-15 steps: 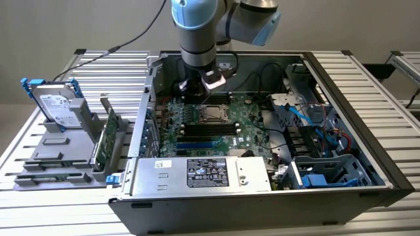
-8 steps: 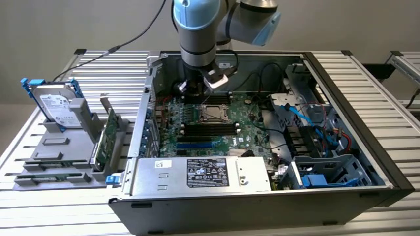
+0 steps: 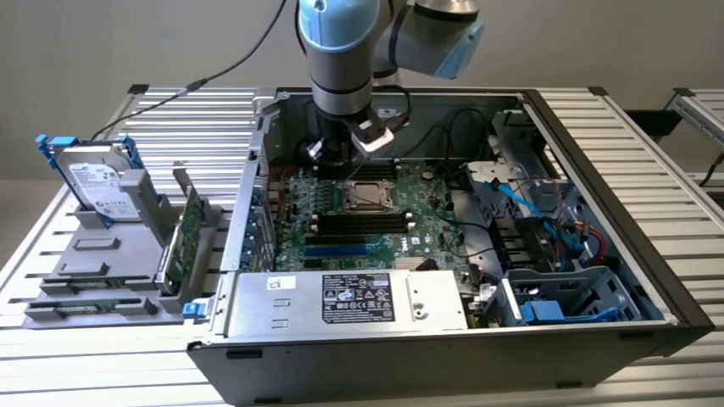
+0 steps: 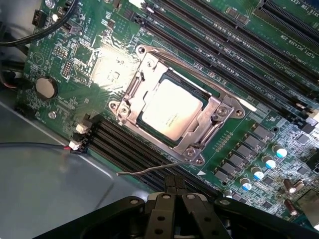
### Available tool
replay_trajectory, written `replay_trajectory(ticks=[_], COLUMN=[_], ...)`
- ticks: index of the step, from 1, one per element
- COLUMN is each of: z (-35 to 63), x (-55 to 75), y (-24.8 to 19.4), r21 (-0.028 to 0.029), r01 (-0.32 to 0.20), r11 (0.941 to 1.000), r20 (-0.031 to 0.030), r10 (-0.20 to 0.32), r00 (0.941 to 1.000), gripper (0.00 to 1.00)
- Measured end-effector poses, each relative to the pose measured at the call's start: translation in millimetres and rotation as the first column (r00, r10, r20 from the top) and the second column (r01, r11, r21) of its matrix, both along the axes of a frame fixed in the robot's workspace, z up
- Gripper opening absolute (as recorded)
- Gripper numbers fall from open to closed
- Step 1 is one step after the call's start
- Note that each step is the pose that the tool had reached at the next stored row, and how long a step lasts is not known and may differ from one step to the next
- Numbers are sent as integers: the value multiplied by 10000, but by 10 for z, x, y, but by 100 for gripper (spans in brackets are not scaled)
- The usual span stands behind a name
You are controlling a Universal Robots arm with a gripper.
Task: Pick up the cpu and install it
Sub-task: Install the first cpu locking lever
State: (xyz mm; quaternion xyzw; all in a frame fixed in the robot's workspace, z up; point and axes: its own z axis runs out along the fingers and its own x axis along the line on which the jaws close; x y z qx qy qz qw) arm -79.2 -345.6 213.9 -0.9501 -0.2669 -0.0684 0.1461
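We are logging the gripper (image 4: 175,185) hovering, fingers pressed together and empty, just off the far side of the cpu (image 4: 171,108) sitting in its socket (image 4: 220,106).

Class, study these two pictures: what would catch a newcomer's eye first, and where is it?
The blue-grey arm reaches down into the open case from above. In the wrist view, the shiny cpu lies in its socket on the green board, with the shut claw close beside it.

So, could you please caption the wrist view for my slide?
Shut gripper close to the cpu seated in its socket.
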Motion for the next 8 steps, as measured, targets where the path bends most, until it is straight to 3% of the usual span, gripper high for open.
replay_trajectory(ticks=[2, 6, 8], z=[0, -1, -2], x=[0, 0, 0], y=[0, -2, -2], r21=[-1, 0, 0], r01=[0, 0, 0], r11=[10000, 10000, 10000], r20=[119, 413, 516], r10=[0, 0, 0], r00=[9999, 9991, 9987], gripper=[11, 11, 11])
